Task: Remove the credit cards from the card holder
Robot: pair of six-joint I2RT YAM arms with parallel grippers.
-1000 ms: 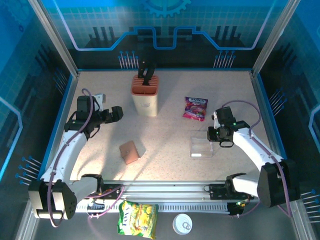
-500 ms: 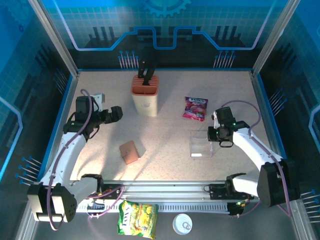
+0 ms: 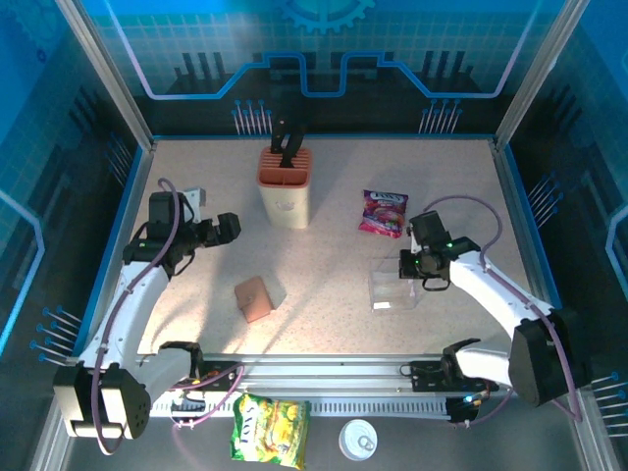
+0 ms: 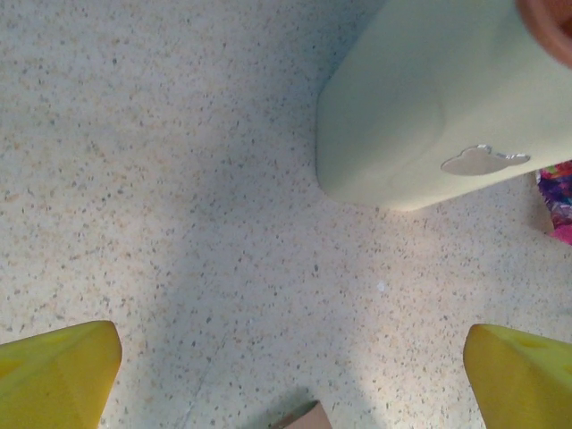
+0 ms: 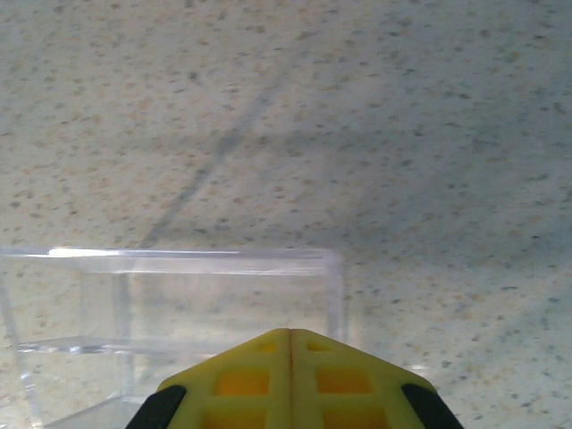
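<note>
The card holder (image 3: 254, 297) lies folded shut on the table, a small brown wallet; only its corner (image 4: 301, 418) shows in the left wrist view. The credit cards are hidden. My left gripper (image 3: 228, 228) hovers up and left of the card holder, and its yellow fingers (image 4: 55, 375) stand wide open (image 4: 293, 344) with nothing between them. Over the right side of the clear tray (image 3: 391, 287), my right gripper (image 3: 405, 265) is shut. Its yellow tips meet (image 5: 290, 332) with nothing visible between them, above the tray's wall (image 5: 179, 260).
An orange-topped beige knife block (image 3: 285, 186) (image 4: 429, 107) stands at the back, just beyond the left gripper. A purple snack packet (image 3: 383, 212) lies behind the tray. A yellow packet (image 3: 270, 429) and a white lid (image 3: 358, 440) sit off the table's front edge.
The right gripper's jaws have closed and it has moved left over the tray, which shifted slightly left. The left arm barely moved.
</note>
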